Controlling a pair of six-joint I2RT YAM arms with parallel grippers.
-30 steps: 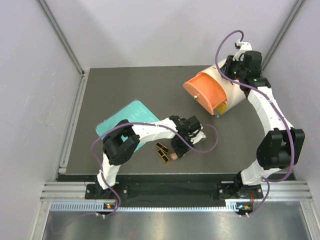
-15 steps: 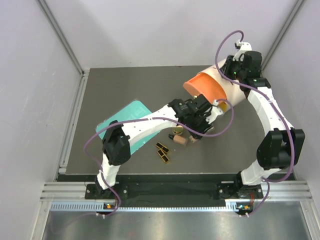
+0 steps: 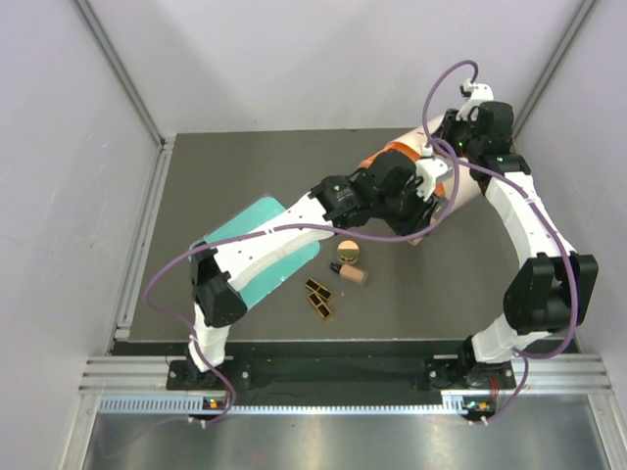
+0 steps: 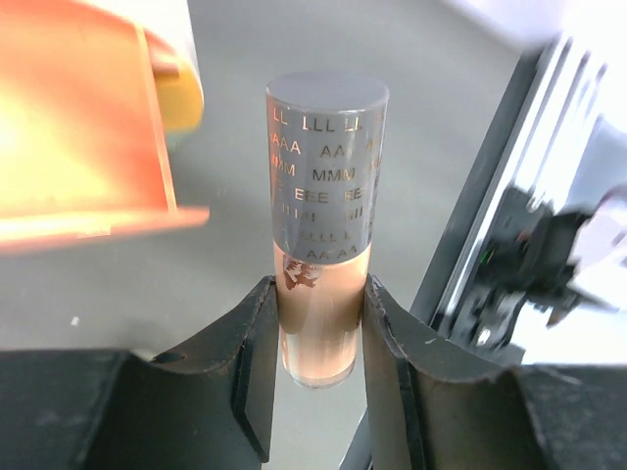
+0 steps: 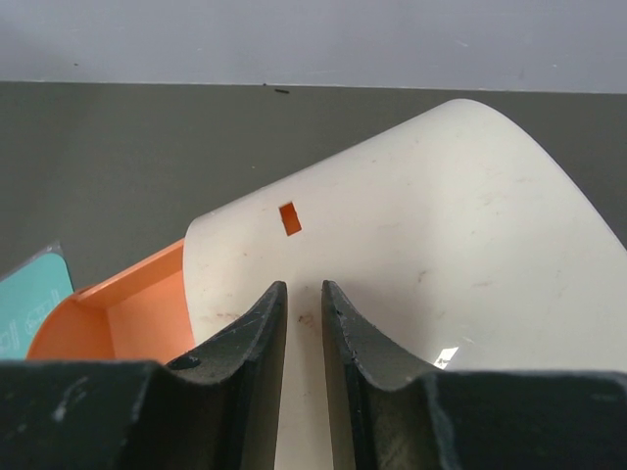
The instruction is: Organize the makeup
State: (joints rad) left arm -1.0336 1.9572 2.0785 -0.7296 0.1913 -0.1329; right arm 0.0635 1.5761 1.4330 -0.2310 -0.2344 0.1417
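My left gripper (image 4: 318, 289) is shut on a peach-pink tube (image 4: 318, 323) with a dark lettered cap, held in the air beside the orange drawer (image 4: 78, 147). From above, the left gripper (image 3: 423, 201) reaches over the drawer front of the white drum (image 3: 468, 191). A second tube (image 3: 354, 275), the round compact (image 3: 348, 251) and the small black palettes (image 3: 318, 299) lie on the mat. My right gripper (image 5: 302, 286) has its jaws almost together with nothing between them, over the drum's white top (image 5: 441, 255); it also shows in the top view (image 3: 453, 132).
A flat teal tray (image 3: 257, 223) lies left of the loose items, partly under the left arm. The drum stands at the back right, near the right wall. The left arm's purple cable (image 3: 294, 230) loops over the mat.
My left arm has lifted the tube from the mat near the palettes and swung it back and right to the drum's drawer. The right arm has not moved.
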